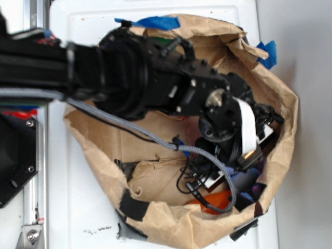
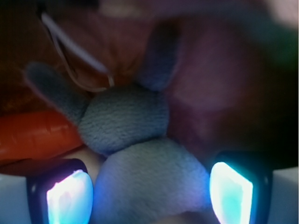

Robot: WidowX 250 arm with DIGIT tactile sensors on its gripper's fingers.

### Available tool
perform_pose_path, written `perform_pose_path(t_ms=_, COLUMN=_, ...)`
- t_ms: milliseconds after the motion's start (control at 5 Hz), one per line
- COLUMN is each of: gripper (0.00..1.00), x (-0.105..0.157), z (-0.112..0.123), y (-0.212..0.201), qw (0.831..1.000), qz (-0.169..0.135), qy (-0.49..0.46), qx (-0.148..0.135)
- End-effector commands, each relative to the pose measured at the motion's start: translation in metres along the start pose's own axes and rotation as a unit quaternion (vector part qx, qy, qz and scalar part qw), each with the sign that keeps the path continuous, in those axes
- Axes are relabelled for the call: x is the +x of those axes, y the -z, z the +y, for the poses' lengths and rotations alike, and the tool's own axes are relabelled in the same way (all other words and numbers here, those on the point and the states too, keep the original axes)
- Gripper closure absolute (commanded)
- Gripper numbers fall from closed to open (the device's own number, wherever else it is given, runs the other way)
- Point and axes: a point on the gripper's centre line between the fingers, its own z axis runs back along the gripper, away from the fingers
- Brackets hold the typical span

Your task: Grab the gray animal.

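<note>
Gripper (image 2: 149,193) fingers flank the gray animal (image 2: 135,154) (contact seemingly made).

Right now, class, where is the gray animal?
In the wrist view the gray animal fills the centre, its lower lobe between the gripper fingers, with the orange-red handle at its left.

Inside a paper bag (image 1: 280,93) on a table (image 1: 78,207), toward its right side: gripper (image 2: 149,189) lowered among the contents, fingertips (image 2: 70,196) left and right of the gray animal (image 2: 135,140). Left of the animal, touching it, a tool handle (image 2: 32,135); behind it, a string loop (image 2: 70,51).
</note>
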Motion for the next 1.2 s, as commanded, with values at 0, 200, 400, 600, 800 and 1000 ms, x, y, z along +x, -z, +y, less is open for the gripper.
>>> perform_pose_path(t_ms=0, gripper=0.01, x=0.015, z=-0.005, y=0.011, qw=1.0, qz=0.002, qy=0.02, qx=0.008)
perform_pose_path(t_ms=200, gripper=1.0, x=0.011, z=-0.005, y=0.011, qw=1.0, qz=0.001, qy=0.002, qx=0.007)
perform_pose_path(t_ms=400, gripper=1.0, x=0.008, z=-0.004, y=0.009, qw=1.0, qz=-0.002, qy=-0.006, qx=0.005)
perform_pose_path(t_ms=600, gripper=1.0, x=0.006, z=-0.003, y=0.006, qw=1.0, qz=-0.003, qy=-0.014, qx=0.007)
perform_pose_path(t_ms=800, gripper=1.0, x=0.004, z=-0.004, y=-0.005, qw=0.999, qz=0.006, qy=-0.033, qx=0.018)
perform_pose_path(t_ms=1000, gripper=1.0, x=0.004, z=-0.01, y=-0.033, qw=0.997, qz=0.002, qy=-0.077, qx=0.032)
